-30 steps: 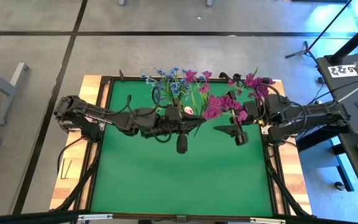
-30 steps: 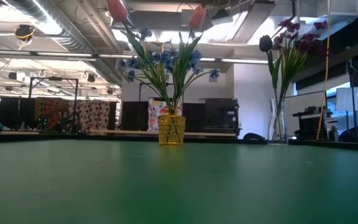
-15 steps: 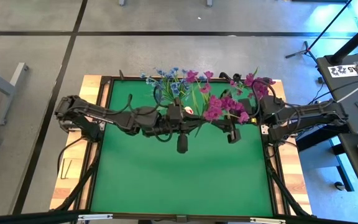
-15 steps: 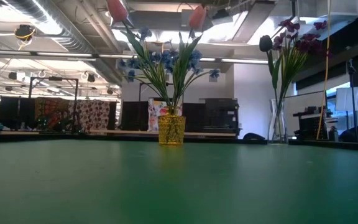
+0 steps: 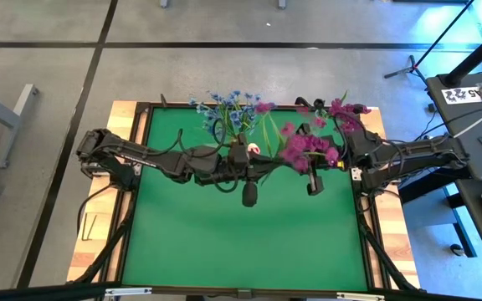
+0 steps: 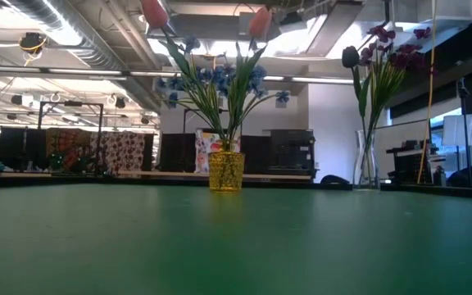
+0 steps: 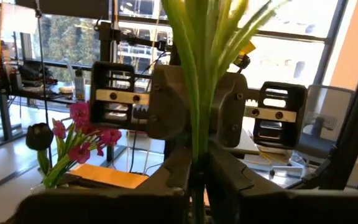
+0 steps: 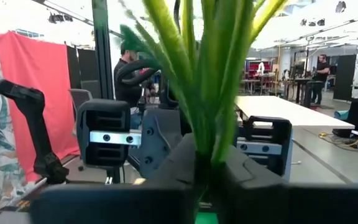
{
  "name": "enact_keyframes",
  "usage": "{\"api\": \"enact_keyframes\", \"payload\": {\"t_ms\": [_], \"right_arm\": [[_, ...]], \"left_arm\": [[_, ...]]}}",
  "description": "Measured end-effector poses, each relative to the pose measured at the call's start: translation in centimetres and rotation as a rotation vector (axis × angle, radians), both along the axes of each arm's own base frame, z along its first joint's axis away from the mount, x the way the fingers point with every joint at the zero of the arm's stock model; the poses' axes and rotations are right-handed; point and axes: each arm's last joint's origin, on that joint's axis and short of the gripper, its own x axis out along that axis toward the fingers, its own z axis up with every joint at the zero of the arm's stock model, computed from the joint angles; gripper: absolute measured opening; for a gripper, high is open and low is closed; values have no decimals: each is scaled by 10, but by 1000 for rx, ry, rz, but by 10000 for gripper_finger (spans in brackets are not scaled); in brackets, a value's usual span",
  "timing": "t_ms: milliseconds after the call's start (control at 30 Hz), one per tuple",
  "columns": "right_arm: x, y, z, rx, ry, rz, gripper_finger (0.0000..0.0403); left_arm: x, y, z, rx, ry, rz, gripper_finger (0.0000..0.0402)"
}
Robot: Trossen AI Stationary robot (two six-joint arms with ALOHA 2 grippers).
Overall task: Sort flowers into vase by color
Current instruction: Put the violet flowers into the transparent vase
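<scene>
A bunch of magenta flowers (image 5: 308, 150) is held high above the far middle of the green table, blossoms up. My left gripper (image 7: 196, 177) and my right gripper (image 8: 207, 180) face each other, and each is shut on the bunch's green stems. A yellow vase (image 6: 226, 170) at the far edge holds blue flowers and tulip buds. A clear vase (image 6: 365, 160) at the far right holds more magenta flowers. Neither gripper shows in the low view. My left gripper pinches the green stems (image 7: 197, 152) between its two fingers. It comes level from the table's left, and the stems run upright across the fingers. The bunch is lifted clear of the table. My right gripper pinches the same stems (image 8: 207, 146) between its two fingers. It comes level from the table's right, with the fingers across the upright stems. Leaves fan out above the fingers.
The blue flowers (image 5: 228, 113) and the vased magenta flowers (image 5: 346, 110) stand along the far edge, close to both arms. The near half of the green mat (image 5: 241, 242) is bare. A person (image 8: 129, 68) stands in the room beyond the table.
My right gripper has shut on the stems that my left gripper was holding. The magenta blossoms have swung a little toward the table's right edge.
</scene>
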Motion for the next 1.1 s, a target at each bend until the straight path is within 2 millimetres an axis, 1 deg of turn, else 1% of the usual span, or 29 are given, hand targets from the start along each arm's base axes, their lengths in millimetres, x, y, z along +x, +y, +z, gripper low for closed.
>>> {"api": "enact_keyframes", "payload": {"t_ms": [67,200,267,400,500,633,733,867,1000,1100], "right_arm": [[-4,-1,1,-15,7,-8,12],[-20,-4,9,-19,2,-51,28],[-32,-7,13,-29,1,-95,30],[-55,-11,19,-52,10,-171,11],[-78,-17,23,-82,20,-283,10],[-102,-24,27,-115,27,-463,24],[-116,-28,31,-146,12,-560,21],[-126,-32,32,-188,32,-673,10],[-130,-35,32,-238,69,-771,16],[-133,-36,43,-271,63,-809,23]], "left_arm": [[0,0,0,-9,0,12,47],[-1,0,1,-8,1,13,90],[-3,-1,2,-6,11,9,112],[-14,-3,11,16,17,33,151],[-22,-9,17,50,25,80,170],[-29,-21,20,99,42,128,176],[-32,-26,21,125,50,161,175],[-35,-31,21,149,62,185,175],[-40,-32,24,159,66,199,174],[-42,-31,26,164,67,210,174]]}}
